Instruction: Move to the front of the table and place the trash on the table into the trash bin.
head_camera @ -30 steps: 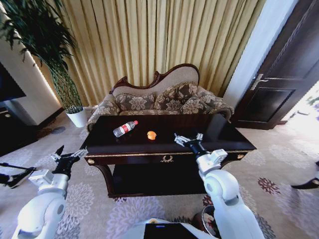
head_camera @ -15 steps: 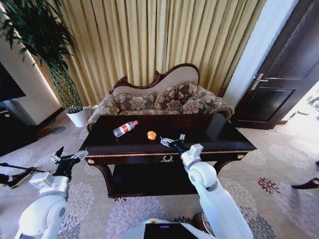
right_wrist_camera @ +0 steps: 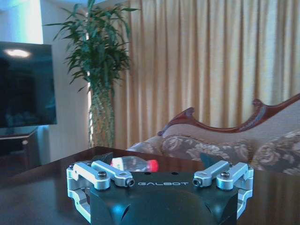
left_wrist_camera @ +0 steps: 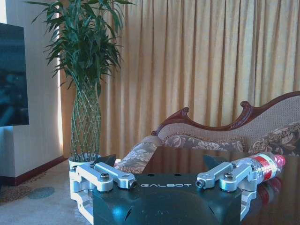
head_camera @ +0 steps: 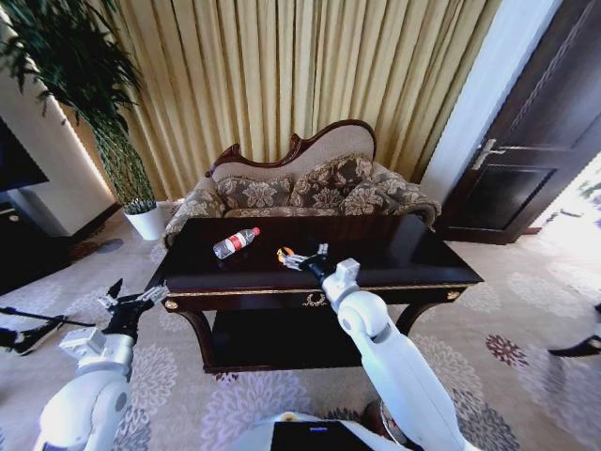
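Standing at the front of the table point(head_camera: 413, 246), the robot has no trash binned as far as can be seen. The right gripper point(head_camera: 302, 256) reaches over the tabletop with fingers spread, released, right at the orange piece point(head_camera: 282, 254) near the middle. The bottle point(head_camera: 235, 241) lies toward the rear left corner, untouched. The left gripper point(head_camera: 130, 300) waits open off the table's left end. Judgement: pickup only beginning; everything remains.

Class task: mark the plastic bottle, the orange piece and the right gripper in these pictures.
plastic bottle point(head_camera: 236, 242), head view, on its red label.
orange piece point(head_camera: 282, 252), head view, on its visible left edge.
right gripper point(head_camera: 302, 257), head view, midway between the open fingertips.
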### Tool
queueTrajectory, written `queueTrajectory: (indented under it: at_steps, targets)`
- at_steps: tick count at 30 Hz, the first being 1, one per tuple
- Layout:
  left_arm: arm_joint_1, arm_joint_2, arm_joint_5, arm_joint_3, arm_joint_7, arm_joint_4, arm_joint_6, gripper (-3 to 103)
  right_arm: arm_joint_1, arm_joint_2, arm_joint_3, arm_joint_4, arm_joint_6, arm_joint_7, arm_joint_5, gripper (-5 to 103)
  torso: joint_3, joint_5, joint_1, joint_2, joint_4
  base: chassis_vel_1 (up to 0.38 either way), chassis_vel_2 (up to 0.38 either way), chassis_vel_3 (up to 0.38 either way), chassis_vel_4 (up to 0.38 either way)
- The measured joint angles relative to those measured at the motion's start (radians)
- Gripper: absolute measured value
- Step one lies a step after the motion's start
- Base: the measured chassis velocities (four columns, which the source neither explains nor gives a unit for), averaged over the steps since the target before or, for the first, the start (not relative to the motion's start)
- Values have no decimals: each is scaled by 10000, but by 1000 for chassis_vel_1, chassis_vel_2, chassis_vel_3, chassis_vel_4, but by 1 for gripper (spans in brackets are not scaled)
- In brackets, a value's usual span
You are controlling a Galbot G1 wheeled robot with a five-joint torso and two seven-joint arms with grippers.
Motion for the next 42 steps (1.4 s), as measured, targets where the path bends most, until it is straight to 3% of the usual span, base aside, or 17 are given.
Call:
queueTrajectory:
  at_steps: [4, 12, 42]
  targets:
    - [36, -32, 12, -48, 26, 12, -37, 100, 479, 318, -574, -705, -13, 159, -90, 100, 0, -1, 0, 0, 0, 0, 0, 0, 0]
    - [62, -25, 10, -147, 61, 91, -132, 100, 937, 884, -608, -1970, 212, 270, -605, 100, 0, 0, 1, 0, 0, 0, 0, 0, 0]
    - [91, -48, 180, -68, 271, 173, -356, 100, 992, 1010, -509, -3295, 336, 473, -1417, 100, -1, 1, 0, 1, 0, 0, 0, 0, 0]
